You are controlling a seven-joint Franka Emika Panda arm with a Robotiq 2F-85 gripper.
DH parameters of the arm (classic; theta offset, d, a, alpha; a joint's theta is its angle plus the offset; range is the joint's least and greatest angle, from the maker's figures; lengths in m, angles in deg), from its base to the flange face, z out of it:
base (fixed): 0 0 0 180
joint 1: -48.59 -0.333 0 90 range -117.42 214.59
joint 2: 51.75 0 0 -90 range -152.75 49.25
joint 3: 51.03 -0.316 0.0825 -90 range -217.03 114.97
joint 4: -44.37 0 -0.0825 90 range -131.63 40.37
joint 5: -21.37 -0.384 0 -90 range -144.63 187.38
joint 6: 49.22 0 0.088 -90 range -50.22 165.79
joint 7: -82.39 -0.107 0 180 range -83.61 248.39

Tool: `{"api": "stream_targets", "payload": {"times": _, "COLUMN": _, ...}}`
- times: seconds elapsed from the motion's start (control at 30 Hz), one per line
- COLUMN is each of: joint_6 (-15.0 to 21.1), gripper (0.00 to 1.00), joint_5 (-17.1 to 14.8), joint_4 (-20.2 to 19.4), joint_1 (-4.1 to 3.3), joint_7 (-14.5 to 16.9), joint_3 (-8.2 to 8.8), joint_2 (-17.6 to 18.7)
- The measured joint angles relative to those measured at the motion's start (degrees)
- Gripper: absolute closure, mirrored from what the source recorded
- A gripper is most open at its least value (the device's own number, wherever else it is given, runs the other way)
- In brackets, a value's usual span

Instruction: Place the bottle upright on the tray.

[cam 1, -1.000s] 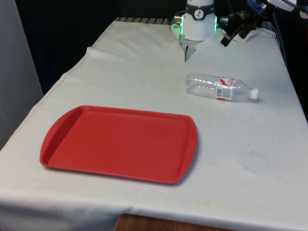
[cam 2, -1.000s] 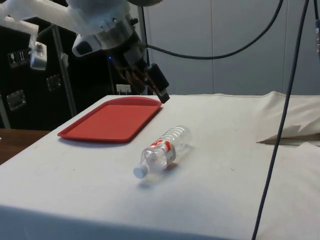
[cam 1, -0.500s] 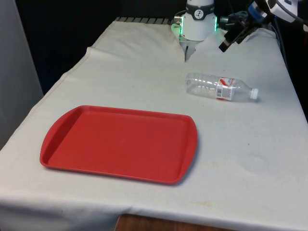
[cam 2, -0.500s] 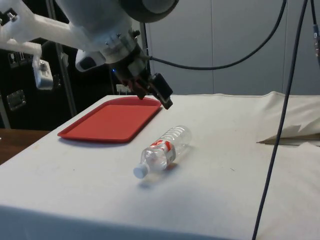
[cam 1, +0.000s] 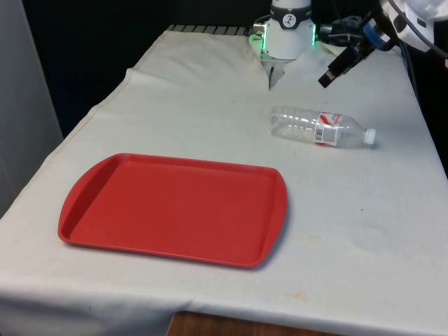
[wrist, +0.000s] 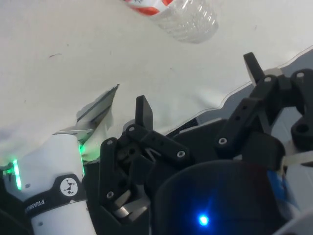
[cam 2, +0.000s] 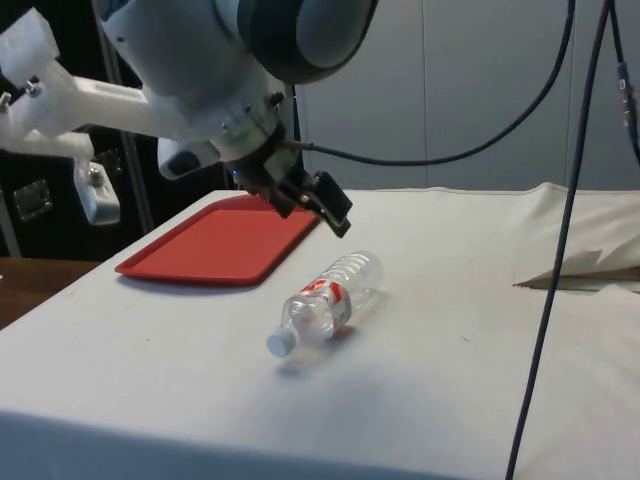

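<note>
You see the clear, ribbed plastic bottle (cam 1: pixel 320 128) lying on its side on the white cloth (cam 1: pixel 210 112), with its white cap (cam 1: pixel 369 136) pointing to the front view's right. It lies well apart from the red plastic tray (cam 1: pixel 175 208), which is a shallow rectangle with rounded corners and a raised rim and carries nothing. A red and white label (cam 2: pixel 322 297) wraps the bottle near its neck; you cannot read any of its writing. In the wrist view only the ribbed base end of the bottle (wrist: pixel 183 17) and a strip of that label show, the rest being cut off at the picture's edge.

The black two-finger gripper (cam 1: pixel 334 68) hangs in the air beyond the bottle, near the table's far end, tilted and not touching it. In the side view the gripper (cam 2: pixel 330 206) sits above the cloth by the tray's far right corner, higher in the picture than the bottle. Its fingers (wrist: pixel 145 113) stand spread apart in the wrist view with nothing held between them, and only bare cloth shows in the gap. Most of the arm is cut off in the front view.

The cloth is creased and folded (cam 2: pixel 575 265) near the robot's base, and its hem hangs over the table's near edge.
</note>
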Motion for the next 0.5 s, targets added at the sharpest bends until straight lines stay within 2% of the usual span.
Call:
{"api": "stream_targets", "payload": {"times": 0.23, "joint_6": 0.00, "gripper": 0.00, "joint_5": 1.43, "joint_4": 0.11, "joint_1": -0.06, "joint_7": 0.00, "joint_3": -0.46, "joint_2": 1.38}}
{"api": "stream_targets", "payload": {"times": 0.5, "joint_6": -0.46, "gripper": 0.00, "joint_5": 2.98, "joint_4": 2.64, "joint_1": -0.17, "joint_7": 0.46, "joint_3": -0.86, "joint_2": 5.39}}
